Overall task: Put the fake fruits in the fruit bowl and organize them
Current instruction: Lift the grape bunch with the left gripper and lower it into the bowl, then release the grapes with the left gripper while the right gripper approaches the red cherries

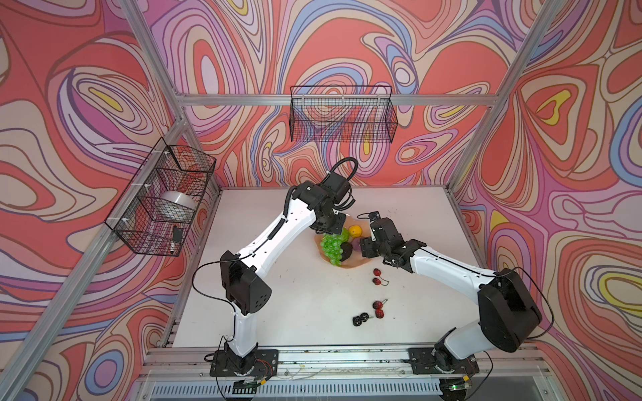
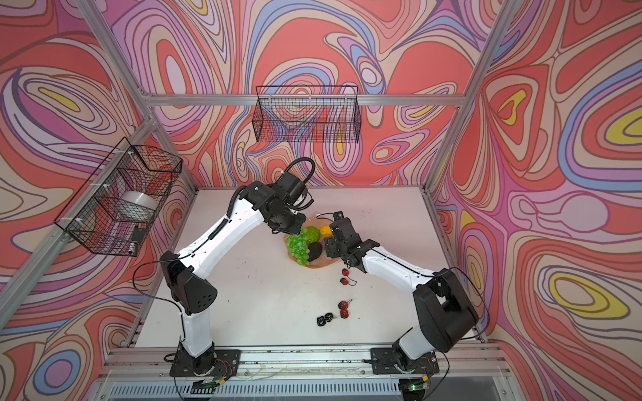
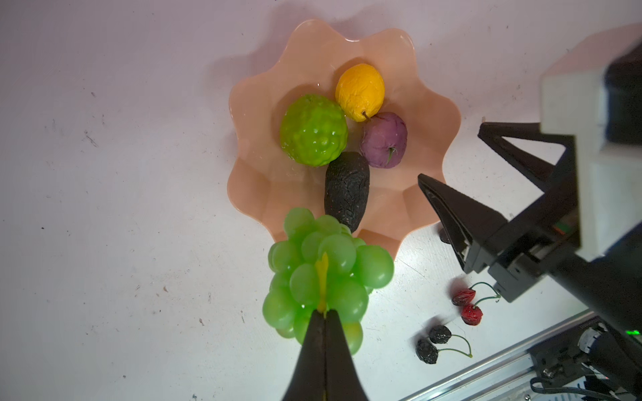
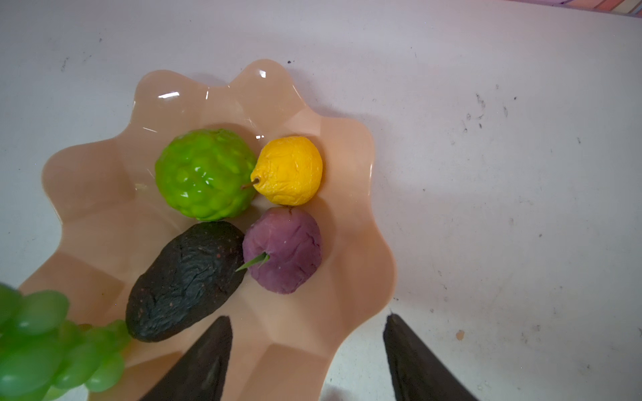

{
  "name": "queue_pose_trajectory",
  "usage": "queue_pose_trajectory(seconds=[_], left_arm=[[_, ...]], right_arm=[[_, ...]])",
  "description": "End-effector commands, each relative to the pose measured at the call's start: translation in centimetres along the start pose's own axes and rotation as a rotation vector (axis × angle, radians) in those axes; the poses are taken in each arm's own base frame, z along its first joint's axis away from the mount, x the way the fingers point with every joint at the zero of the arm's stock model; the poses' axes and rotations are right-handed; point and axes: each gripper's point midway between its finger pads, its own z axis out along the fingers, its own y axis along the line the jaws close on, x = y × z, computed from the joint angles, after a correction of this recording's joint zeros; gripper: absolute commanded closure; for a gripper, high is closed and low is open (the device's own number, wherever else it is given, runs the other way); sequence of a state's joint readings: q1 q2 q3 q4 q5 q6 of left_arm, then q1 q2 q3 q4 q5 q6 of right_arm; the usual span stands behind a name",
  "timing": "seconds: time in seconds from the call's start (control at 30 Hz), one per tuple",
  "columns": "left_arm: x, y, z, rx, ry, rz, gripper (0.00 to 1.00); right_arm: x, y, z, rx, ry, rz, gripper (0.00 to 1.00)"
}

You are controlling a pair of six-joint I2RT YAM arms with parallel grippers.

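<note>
Green grape bunch (image 3: 340, 253) pinched in left end effector (image 3: 324, 314); right end effector (image 4: 308, 319) spread. Peach scalloped bowl (image 3: 250, 187) ahead holding four fruits (image 3: 312, 130); red cherries (image 3: 471, 314), black berries (image 3: 439, 334) waiting.

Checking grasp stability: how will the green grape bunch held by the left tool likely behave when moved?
Probably swings: the left tool pinches only the thin stem of the grape bunch. Likely light: grapes look like translucent plastic. Set in the bowl, it may slump rather than roll.

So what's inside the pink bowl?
Four fruits: a bumpy green ball, a yellow fruit, a purple ball and a dark avocado. The grapes hide part of the bowl.
</note>
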State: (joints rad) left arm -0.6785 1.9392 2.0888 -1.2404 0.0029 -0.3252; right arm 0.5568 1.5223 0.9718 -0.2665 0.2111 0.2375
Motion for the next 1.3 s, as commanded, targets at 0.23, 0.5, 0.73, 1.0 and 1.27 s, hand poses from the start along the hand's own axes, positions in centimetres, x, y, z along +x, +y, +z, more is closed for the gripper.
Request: queue_pose_trajectory(seconds=[0.23, 0.5, 0.73, 1.0, 1.27], left_arm=[[0.4, 0.0, 0.9, 0.040, 0.012, -0.024, 1.00], [0.1, 1.7, 2.9, 0.043, 0.024, -0.058, 1.00], [-0.9, 2.8, 4.9, 0.027, 0.032, -0.063, 1.00], [-2.3, 3.5, 6.8, 0.032, 0.032, -0.072, 1.00], [-3.4, 4.1, 8.6, 0.046, 0.046, -0.093, 1.00]], right_arm=[[-0.4, -0.5, -0.4, 0.008, -0.026, 0.012, 0.27], [-0.8, 0.0, -0.2, -0.013, -0.029, 0.018, 0.27], [-1.1, 0.2, -0.1, -0.014, -0.028, 0.006, 0.27], [-1.1, 0.3, 0.2, -0.015, -0.021, 0.005, 0.27], [-1.1, 0.4, 0.6, -0.018, -0.012, -0.005, 0.27]])
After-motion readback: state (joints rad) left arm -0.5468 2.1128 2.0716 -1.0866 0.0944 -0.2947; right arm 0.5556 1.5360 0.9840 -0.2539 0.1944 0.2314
